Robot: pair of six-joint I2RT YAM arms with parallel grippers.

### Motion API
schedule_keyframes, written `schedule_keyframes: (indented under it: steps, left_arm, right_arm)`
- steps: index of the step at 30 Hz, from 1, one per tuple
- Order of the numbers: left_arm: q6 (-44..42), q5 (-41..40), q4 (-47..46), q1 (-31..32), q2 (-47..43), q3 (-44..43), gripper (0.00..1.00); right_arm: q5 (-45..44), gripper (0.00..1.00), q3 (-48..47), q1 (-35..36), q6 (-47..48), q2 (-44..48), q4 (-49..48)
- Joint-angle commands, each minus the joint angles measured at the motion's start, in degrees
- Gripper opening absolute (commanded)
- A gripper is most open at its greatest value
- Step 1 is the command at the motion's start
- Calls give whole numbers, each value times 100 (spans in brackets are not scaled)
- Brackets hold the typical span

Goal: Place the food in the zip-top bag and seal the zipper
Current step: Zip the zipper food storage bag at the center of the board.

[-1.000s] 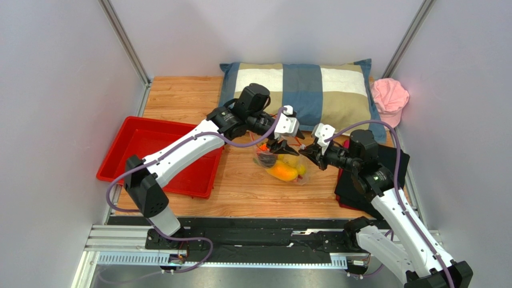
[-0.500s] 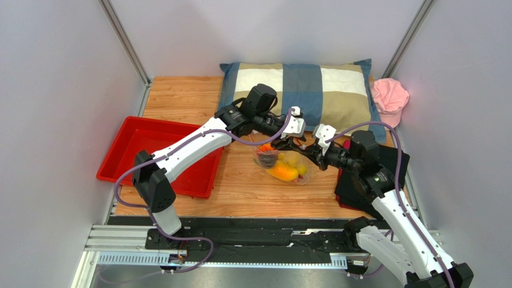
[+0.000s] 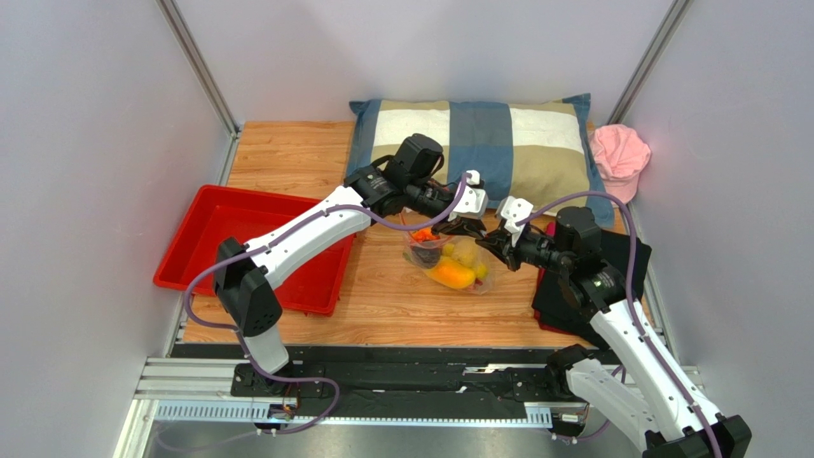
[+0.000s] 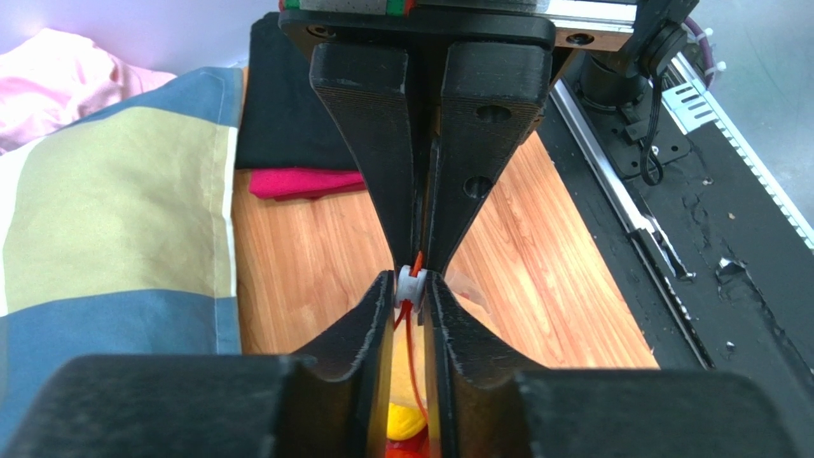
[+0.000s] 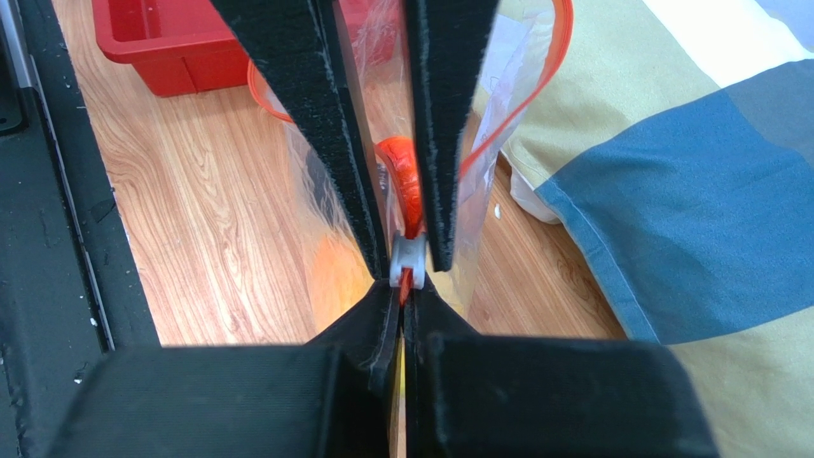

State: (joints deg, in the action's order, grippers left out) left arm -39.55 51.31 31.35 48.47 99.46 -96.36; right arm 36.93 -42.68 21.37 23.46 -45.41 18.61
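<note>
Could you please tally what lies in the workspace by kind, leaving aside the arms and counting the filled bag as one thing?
Zip-top bag: 1
Red tray: 1
Checked pillow: 1
Pink cloth: 1
Black cloth: 1
Magenta cloth under the black one: 1
Total: 6

No writing, number, brand or sign can be read in any view — not on the zip-top bag [image 3: 451,269] near the middle of the surface [image 3: 287,153], nor on the checked pillow [image 3: 516,143] at its far edge, nor on the red tray [image 3: 220,229] at its left edge.
</note>
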Motion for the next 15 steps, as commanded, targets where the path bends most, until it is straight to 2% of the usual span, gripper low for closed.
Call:
schedule_keyframes:
  steps: [1,7,15]
  left_arm:
    - [-228,-33,160,40,100,-278,17]
    - [-430,-121,450,-179,152,-331,5]
    - [-914,-349,1135,-522,276,-489,3]
  right_arm:
    - [60,0,-30,34,114,67,-209]
    - [-71,0,-30,43,167,137,-68]
    - [-441,0,75,-1,62,454,-68]
